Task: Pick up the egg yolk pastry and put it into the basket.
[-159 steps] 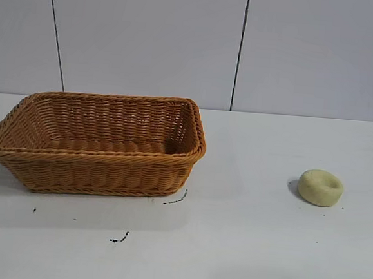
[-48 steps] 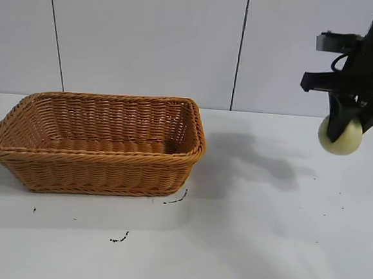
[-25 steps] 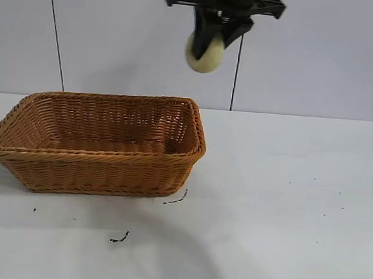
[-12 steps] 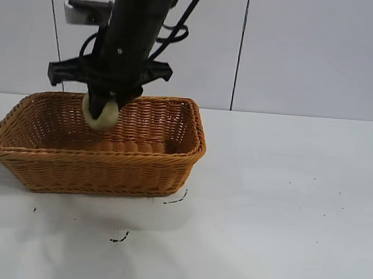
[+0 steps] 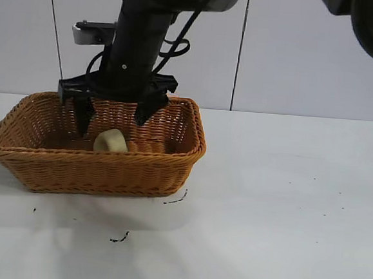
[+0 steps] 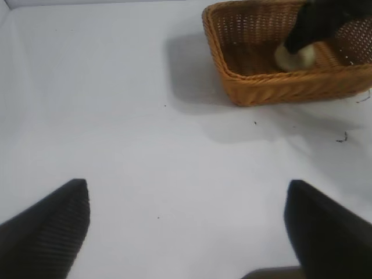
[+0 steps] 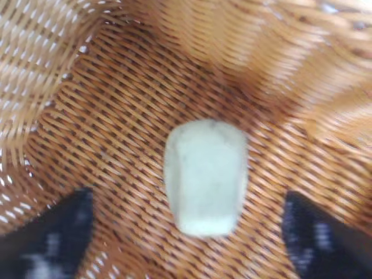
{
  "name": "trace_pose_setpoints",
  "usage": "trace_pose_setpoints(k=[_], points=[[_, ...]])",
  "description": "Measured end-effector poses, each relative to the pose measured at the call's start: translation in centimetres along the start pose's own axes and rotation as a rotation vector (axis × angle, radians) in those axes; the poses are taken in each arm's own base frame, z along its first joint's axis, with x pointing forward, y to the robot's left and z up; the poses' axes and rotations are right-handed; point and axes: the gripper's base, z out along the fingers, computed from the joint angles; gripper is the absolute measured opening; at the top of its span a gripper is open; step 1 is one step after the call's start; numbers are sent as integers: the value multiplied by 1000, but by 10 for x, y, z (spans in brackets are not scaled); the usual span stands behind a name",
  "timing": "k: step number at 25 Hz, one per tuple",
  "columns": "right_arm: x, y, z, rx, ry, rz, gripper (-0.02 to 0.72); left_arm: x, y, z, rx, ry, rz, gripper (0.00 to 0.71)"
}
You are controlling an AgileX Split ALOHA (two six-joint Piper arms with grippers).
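Observation:
The pale yellow egg yolk pastry (image 5: 111, 141) lies inside the orange-brown wicker basket (image 5: 100, 171), on its edge on the woven floor. It shows in the right wrist view (image 7: 205, 176) and far off in the left wrist view (image 6: 294, 57). My right gripper (image 5: 113, 113) hangs open just above the pastry, its two fingers spread to either side and apart from it; in its wrist view (image 7: 186, 232) the fingertips (image 7: 52, 232) flank the pastry. My left gripper (image 6: 186, 226) is open and empty over bare table, away from the basket (image 6: 279, 87).
The white table (image 5: 285, 205) spreads to the right of the basket and in front of it. Small dark scuff marks (image 5: 119, 239) lie on the table in front of the basket. A panelled wall stands behind.
The right gripper has opened and let go of the pastry, which has dropped onto the basket floor. Before that the arm carried it from the right side of the table over to the basket.

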Motion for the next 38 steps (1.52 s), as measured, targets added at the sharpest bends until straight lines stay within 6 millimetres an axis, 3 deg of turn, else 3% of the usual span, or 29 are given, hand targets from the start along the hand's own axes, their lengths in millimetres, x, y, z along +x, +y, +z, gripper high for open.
trace_pose_setpoints(k=[2, 7, 14, 17, 20, 23, 28, 31, 33, 38], points=[[-4, -27, -4, 29, -10, 43, 692, 0, 0, 0, 0, 0, 0, 693], [5, -119, -12, 157, 41, 168, 695, 0, 0, 0, 0, 0, 0, 693], [37, -235, -37, 312, 135, 342, 695, 0, 0, 0, 0, 0, 0, 693], [49, -269, -47, 348, 136, 394, 695, 0, 0, 0, 0, 0, 0, 693], [58, -291, -54, 357, 133, 441, 695, 0, 0, 0, 0, 0, 0, 693], [62, -298, -57, 345, 128, 467, 695, 0, 0, 0, 0, 0, 0, 693], [73, -289, -66, 319, 190, 467, 695, 0, 0, 0, 0, 0, 0, 693], [83, -277, -87, 307, 231, 473, 695, 0, 0, 0, 0, 0, 0, 693], [90, -264, -111, 304, 243, 475, 695, 0, 0, 0, 0, 0, 0, 693], [129, -226, -167, 290, 298, 483, 695, 0, 0, 0, 0, 0, 0, 693]])
